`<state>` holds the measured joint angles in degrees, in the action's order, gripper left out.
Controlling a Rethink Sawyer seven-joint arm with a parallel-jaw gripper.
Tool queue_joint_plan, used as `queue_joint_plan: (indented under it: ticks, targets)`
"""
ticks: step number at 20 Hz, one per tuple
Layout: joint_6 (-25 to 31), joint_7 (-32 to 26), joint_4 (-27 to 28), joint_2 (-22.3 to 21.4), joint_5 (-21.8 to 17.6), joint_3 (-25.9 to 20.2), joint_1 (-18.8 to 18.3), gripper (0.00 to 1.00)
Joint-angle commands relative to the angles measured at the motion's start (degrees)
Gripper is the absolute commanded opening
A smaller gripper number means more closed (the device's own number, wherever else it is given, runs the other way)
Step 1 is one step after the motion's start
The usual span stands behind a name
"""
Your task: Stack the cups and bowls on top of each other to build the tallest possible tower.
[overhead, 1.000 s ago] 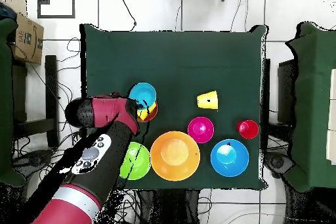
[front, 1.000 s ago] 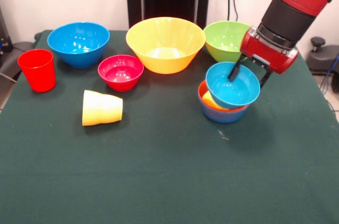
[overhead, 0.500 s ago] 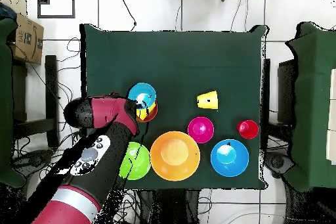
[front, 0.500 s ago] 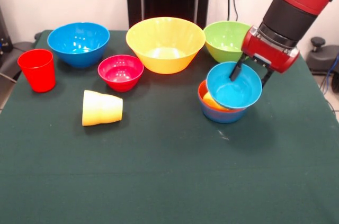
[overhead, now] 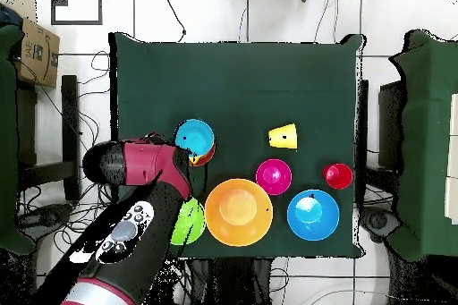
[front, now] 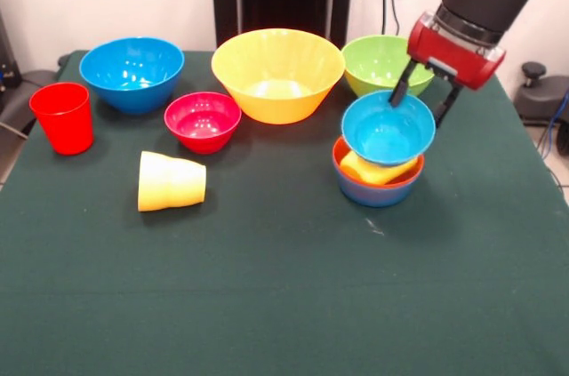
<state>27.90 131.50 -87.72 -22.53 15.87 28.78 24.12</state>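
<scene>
The tower stands right of centre: a small blue bowl [front: 373,192] holds an orange-red bowl [front: 339,159], a yellow cup [front: 378,170] lies in that, and a light-blue bowl [front: 388,130] [overhead: 194,136] rests on top, nearly level. My gripper [front: 418,109] is open just above and behind the light-blue bowl. One fingertip is at its far rim, the other outside its right side. Loose on the table are a yellow cup [front: 171,181] on its side, an upright red cup [front: 62,116] and a crimson bowl [front: 203,120].
The large yellow-orange bowl [front: 277,74], the medium blue bowl [front: 132,72] and the lime green bowl [front: 382,67] stand in a row along the table's far side, the green one right behind the tower. In the overhead view my arm [overhead: 134,163] partly covers the green bowl [overhead: 190,221].
My gripper has risen and drawn back from inside the light-blue bowl. The bowl was tilted and has settled nearly level on the pile.
</scene>
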Motion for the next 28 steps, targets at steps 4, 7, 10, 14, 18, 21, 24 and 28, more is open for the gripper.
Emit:
queue_joint_plan:
  ticks: [4,7,10,14,18,21,24,28]
  targets:
    - [1.33,6.09,-9.68,-6.40,-0.05,-6.83,-1.40,1.00]
    - [-0.58,4.68,-10.15,-6.05,-0.67,-7.76,-3.05,1.00]
    - [-2.40,3.75,-10.40,-5.60,-1.29,-8.54,-4.42,1.00]
    - [-2.48,3.69,-9.76,-5.34,-1.57,-9.12,-4.88,1.00]
    - [-2.14,4.74,-9.06,-5.18,-1.21,-9.18,-4.56,1.00]
    - [-1.31,4.21,-8.24,-5.51,-1.36,-9.20,-5.00,1.00]
    - [-0.47,3.15,-7.85,-6.00,-1.69,-9.40,-5.84,1.00]
    - [1.20,0.77,-8.79,-8.53,-2.56,-9.85,-7.25,1.00]
